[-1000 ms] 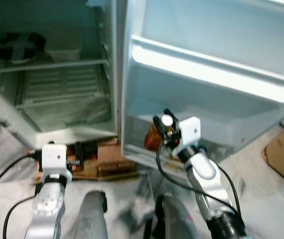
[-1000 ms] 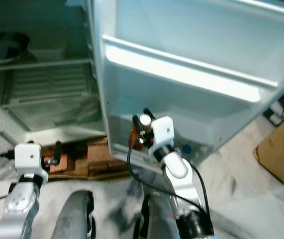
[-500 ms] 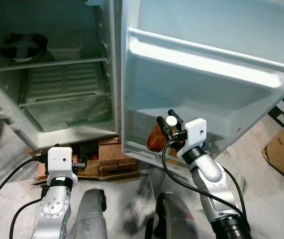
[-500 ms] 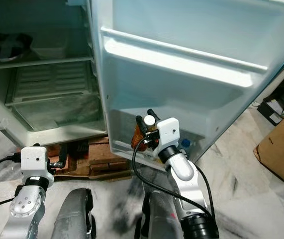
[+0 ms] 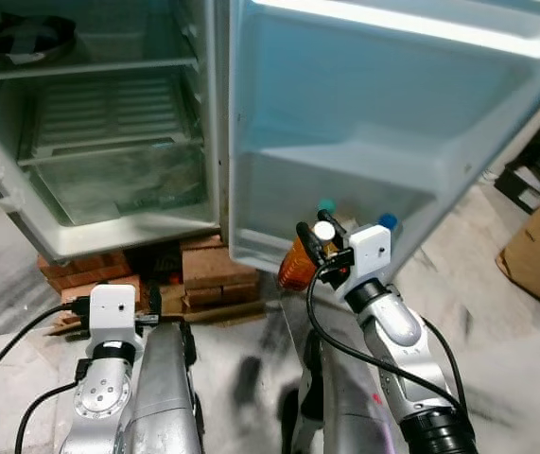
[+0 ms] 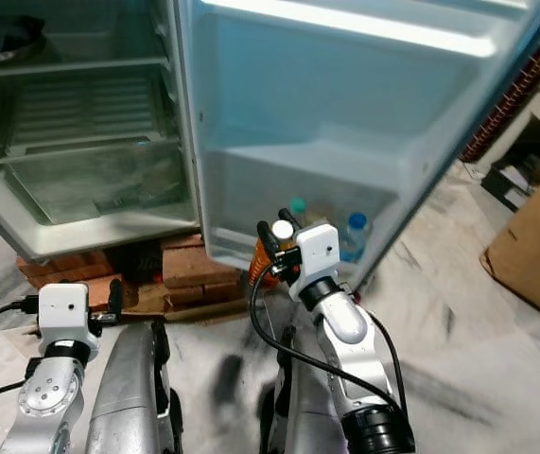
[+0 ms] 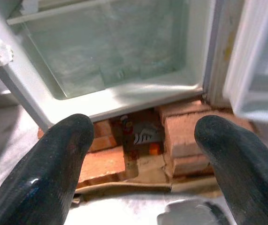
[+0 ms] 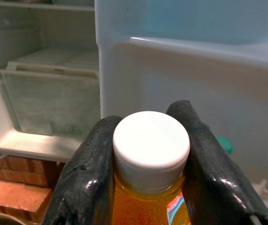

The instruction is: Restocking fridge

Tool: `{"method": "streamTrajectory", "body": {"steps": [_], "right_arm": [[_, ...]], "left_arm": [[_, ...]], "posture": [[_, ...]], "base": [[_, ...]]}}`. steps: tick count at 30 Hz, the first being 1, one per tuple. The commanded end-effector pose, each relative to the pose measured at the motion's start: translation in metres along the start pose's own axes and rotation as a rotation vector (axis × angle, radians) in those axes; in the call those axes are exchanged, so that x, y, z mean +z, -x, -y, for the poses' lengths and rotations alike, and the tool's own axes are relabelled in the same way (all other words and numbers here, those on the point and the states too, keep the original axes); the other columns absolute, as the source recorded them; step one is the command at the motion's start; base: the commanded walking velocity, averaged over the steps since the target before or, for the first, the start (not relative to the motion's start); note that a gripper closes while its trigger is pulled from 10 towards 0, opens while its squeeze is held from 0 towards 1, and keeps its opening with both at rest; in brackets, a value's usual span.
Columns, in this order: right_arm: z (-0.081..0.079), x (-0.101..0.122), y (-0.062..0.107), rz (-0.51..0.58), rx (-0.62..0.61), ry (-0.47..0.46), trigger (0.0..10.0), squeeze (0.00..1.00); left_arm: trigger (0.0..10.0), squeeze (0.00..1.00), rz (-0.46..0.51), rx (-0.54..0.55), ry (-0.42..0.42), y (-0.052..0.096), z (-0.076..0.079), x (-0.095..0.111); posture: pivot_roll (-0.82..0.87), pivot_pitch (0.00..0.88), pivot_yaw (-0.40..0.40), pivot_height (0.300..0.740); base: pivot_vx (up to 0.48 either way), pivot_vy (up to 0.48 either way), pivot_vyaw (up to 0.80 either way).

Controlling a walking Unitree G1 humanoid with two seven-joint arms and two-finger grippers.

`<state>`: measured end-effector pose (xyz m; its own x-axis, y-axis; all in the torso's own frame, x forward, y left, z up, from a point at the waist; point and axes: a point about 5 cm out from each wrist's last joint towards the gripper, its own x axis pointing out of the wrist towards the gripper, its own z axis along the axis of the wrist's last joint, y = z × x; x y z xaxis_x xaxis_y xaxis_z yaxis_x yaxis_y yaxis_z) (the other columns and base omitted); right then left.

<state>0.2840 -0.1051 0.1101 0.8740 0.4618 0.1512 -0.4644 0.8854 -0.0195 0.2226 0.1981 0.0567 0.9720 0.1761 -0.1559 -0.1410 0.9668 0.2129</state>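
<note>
My right gripper (image 5: 319, 233) is shut on an orange bottle (image 5: 294, 266) with a white cap (image 8: 151, 143), one black finger on each side of its neck. It holds the bottle upright, just in front of and below the lowest shelf (image 5: 345, 163) of the open fridge door (image 5: 374, 104). Two bottles stand in that shelf, one with a green cap (image 6: 296, 203) and one with a blue cap (image 6: 352, 230). My left gripper (image 7: 145, 140) hangs low and open, holding nothing, facing the bricks (image 7: 185, 136) under the fridge.
The fridge body (image 5: 5, 203) stands open at the left with wire shelves and a clear drawer (image 5: 109, 184). A dark item (image 5: 24, 28) lies on an upper shelf. A cardboard box (image 5: 539, 246) sits on the marble floor at the right.
The whole picture has shifted as the camera moved, and the fridge now sits higher in it. The two bottles in the door shelf have come into sight. The right gripper still holds the orange bottle.
</note>
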Motion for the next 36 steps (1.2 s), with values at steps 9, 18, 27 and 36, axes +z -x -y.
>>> {"method": "streamTrajectory", "body": {"steps": [9,18,27,36], "right_arm": [[-0.013,0.023,-0.037,0.1,0.103,0.053,10.0,0.0],[-0.023,0.052,-0.067,0.236,0.133,0.202,10.0,0.0],[-0.032,0.06,-0.086,0.307,0.152,0.333,10.0,0.0],[-0.03,0.054,-0.096,0.303,0.126,0.539,10.0,0.0]], "left_arm": [[10.0,0.0,-0.002,0.097,-0.047,0.011,-0.016,0.004],[10.0,0.0,0.008,0.129,-0.048,0.031,-0.025,0.012],[10.0,0.0,0.019,0.127,-0.072,0.046,-0.03,0.023],[10.0,0.0,-0.01,0.124,-0.086,0.064,-0.034,0.024]], "posture": [[0.16,0.223,-0.083,0.522],[0.2,0.286,-0.1,0.522],[0.25,0.34,-0.111,0.522],[0.29,0.4,-0.112,0.522]], "base": [[0.0,0.0,0.0],[0.0,0.0,0.0],[0.0,0.0,0.0],[0.0,0.0,0.0]]}}
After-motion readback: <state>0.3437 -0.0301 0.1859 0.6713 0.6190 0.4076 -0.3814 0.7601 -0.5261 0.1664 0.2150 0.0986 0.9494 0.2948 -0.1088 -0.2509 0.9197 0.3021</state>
